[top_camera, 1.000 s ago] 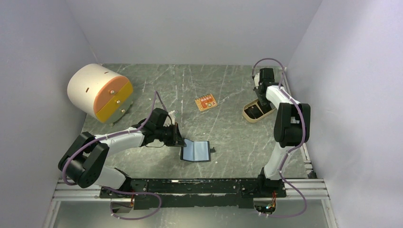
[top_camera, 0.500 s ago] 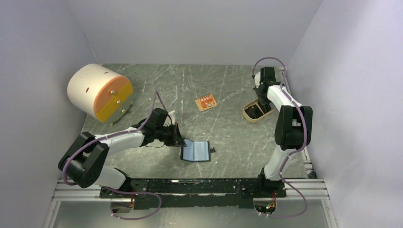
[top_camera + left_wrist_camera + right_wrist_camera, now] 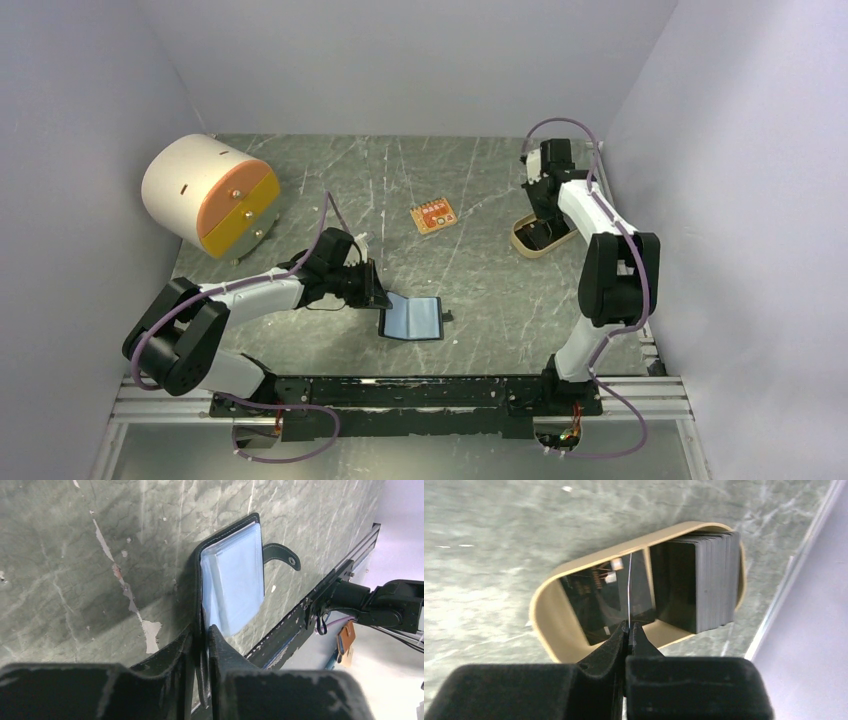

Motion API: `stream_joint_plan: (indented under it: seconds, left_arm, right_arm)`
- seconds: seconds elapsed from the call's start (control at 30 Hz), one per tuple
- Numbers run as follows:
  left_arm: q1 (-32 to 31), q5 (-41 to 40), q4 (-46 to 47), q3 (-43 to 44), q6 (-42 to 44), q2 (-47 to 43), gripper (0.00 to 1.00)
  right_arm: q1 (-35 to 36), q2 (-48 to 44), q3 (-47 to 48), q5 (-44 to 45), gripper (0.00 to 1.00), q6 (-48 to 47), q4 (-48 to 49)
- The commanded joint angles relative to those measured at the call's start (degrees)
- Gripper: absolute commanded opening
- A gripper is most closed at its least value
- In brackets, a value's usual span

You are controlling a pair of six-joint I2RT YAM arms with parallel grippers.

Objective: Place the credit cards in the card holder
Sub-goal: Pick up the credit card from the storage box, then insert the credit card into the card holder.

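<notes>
The card holder [image 3: 415, 318] lies open on the table, its bluish inner pockets [image 3: 235, 575] facing up and its snap tab [image 3: 282, 555] to the right. My left gripper [image 3: 201, 630] is shut on the card holder's black left cover, standing at its left edge [image 3: 378, 290]. At the back right, my right gripper [image 3: 628, 626] hangs over the tan oval tray [image 3: 544, 630] and is shut on one credit card [image 3: 629, 587], seen edge-on as a thin pale line. A stack of dark credit cards [image 3: 704, 585] stands in the tray's right half.
A cream cylinder with an orange and yellow front [image 3: 208, 195] stands at the back left. A small orange spiral notebook [image 3: 433, 216] lies mid-table. The tan tray [image 3: 522, 243] sits close to the right wall. A black rail [image 3: 420, 390] runs along the near edge.
My right gripper has shut on a card and shifted slightly up and left over the tray. The left arm and the card holder have not moved.
</notes>
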Motion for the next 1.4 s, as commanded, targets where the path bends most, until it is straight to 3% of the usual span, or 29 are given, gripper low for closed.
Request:
stream_joint_plan:
  seconds: [0.0, 0.27, 0.4, 0.6, 0.87, 1.17, 1.37]
  left_arm:
    - [0.32, -2.48, -1.22, 0.29, -0.49, 0.12, 0.22]
    - [0.41, -7.9, -4.86, -0.82, -0.92, -1.53, 0.29]
    - [0.55, -9.04, -5.47, -1.2, -1.17, -2.13, 0.29]
    - [0.6, -7.99, -4.24, -2.36, -2.04, -3.02, 0.1]
    - [0.62, -3.51, 3.66, -6.03, -6.27, -3.34, 0.09]
    - [0.69, -0.98, 9.05, -8.22, -9.69, -1.31, 0.09]
    - [0.62, -2.33, 8.33, -8.4, -9.54, -1.56, 0.09]
  right_arm:
    - [3.02, -6.17, -1.37, -5.66, 0.0, 6.51, -0.94]
    - [10.7, -10.01, -1.42, 0.88, 0.0, 17.76, -4.13]
    - [13.84, -11.4, -3.02, -4.89, 0.0, 23.89, -4.04]
    - [19.5, -22.85, -14.65, -16.41, 0.0, 34.65, 8.54]
    - [26.91, -31.88, -33.81, -30.14, 0.0, 51.13, 29.33]
    - [33.34, -31.35, -46.96, -31.0, 0.0, 64.89, 48.05]
    - [39.17, -28.35, -50.0, -26.96, 0.0, 70.05, 52.91]
